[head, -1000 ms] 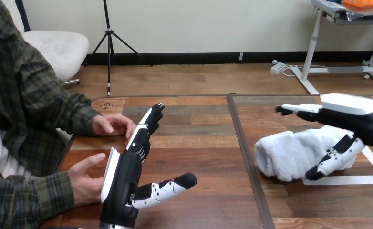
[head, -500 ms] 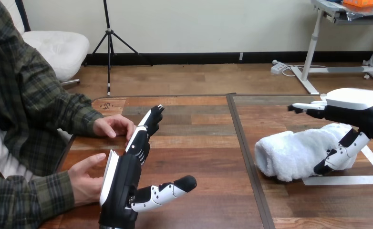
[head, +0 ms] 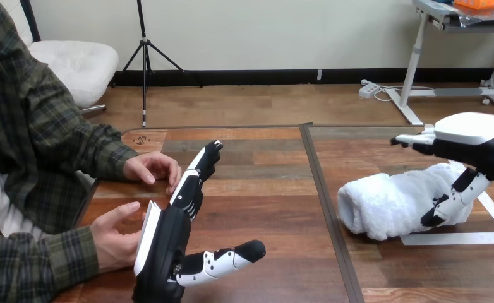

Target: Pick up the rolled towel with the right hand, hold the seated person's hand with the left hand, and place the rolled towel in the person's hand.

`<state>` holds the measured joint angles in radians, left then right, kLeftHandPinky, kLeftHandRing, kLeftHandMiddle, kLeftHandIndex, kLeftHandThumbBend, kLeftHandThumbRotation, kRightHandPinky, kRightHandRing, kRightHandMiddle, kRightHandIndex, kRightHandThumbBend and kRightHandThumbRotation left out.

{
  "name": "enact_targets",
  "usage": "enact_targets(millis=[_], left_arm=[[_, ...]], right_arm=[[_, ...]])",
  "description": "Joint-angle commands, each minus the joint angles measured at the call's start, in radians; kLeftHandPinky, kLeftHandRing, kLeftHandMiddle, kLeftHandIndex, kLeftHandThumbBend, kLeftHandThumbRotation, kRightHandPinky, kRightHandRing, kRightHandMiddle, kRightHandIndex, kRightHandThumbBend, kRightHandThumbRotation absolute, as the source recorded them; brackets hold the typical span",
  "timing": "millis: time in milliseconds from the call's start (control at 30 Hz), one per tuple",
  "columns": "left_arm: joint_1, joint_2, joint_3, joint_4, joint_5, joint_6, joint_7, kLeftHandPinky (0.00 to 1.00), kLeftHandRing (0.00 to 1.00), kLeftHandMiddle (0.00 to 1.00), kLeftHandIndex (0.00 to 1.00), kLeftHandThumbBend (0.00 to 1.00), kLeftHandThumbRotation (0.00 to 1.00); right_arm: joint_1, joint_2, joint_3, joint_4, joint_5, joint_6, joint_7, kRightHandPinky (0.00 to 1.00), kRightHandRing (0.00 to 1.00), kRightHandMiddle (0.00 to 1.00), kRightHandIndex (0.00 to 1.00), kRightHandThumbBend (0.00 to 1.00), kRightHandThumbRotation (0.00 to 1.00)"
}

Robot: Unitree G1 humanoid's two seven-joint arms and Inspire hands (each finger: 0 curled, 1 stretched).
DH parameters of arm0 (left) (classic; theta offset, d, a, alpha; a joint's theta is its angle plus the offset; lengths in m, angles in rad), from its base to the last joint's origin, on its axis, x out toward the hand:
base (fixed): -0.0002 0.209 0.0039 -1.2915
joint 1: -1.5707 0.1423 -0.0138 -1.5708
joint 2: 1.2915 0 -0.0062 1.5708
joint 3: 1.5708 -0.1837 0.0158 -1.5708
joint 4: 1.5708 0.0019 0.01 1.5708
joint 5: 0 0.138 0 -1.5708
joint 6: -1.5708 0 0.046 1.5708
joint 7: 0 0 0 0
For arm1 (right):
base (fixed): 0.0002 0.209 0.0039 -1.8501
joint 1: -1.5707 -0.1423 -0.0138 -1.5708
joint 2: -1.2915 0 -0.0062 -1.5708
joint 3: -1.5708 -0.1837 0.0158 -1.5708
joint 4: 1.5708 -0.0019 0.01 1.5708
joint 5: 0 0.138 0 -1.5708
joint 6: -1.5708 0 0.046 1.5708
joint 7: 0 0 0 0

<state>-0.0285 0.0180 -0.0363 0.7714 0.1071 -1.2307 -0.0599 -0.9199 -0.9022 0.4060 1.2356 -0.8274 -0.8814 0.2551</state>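
The robot's left hand (head: 167, 243) stands on its edge low at the view's left. Its white back shell faces the person and its black palm faces the middle of the wooden table (head: 270, 208). Its fingers (head: 194, 177) are straight and point away across the table, and its thumb (head: 225, 260) sticks out sideways to the right, so the hand is spread and grips nothing. The person's nearer hand (head: 113, 240), palm open, is right against the white shell; whether the two touch cannot be told. The person's farther hand (head: 148, 167) rests on the table just beside the left hand's fingertips.

The robot's right hand (head: 478, 142) hangs palm down above the right end of the white rolled terry towel (head: 383, 202). Its fingers (head: 415, 139) are stretched out level towards the left, clear above the roll. Its thumb (head: 454, 201) hangs down in front of the towel's near side, seemingly against it. The hand is spread over the towel, not clamped on it.

The towel lies on its side on the table's right half, right of the dark seam strip (head: 323, 189), with its right end beside a corner of white tape (head: 446, 238).

By count: one towel, two robot hands, two hands of the person, one tape corner.
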Motion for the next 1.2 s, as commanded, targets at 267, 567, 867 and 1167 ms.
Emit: enact_targets(millis=[267,567,867,1167], left_arm=[[0.014,0.007,-0.020,-0.113,-0.042,0.004,-0.025,0.95,0.94,0.94,0.92,1.00,0.44],[0.091,0.023,-0.023,-0.228,-0.039,-0.003,-0.025,0.92,0.93,0.94,0.92,1.00,0.45],[0.135,0.031,-0.038,-0.303,-0.059,0.021,-0.038,0.90,0.92,0.93,0.91,1.00,0.45],[0.184,0.032,-0.046,-0.383,-0.063,0.055,-0.045,0.90,0.92,0.92,0.91,1.00,0.45]], right_arm=[[-0.100,0.061,0.077,0.046,-0.046,0.063,-0.180,0.94,0.96,0.91,0.96,1.00,0.47],[-0.055,0.170,0.150,0.110,-0.095,0.193,-0.327,0.86,0.92,0.89,0.94,1.00,0.36],[-0.027,0.219,0.186,0.137,-0.105,0.265,-0.373,0.88,0.94,0.91,0.95,1.00,0.42],[0.010,0.264,0.206,0.154,-0.109,0.318,-0.382,0.92,0.97,0.95,0.98,1.00,0.56]])
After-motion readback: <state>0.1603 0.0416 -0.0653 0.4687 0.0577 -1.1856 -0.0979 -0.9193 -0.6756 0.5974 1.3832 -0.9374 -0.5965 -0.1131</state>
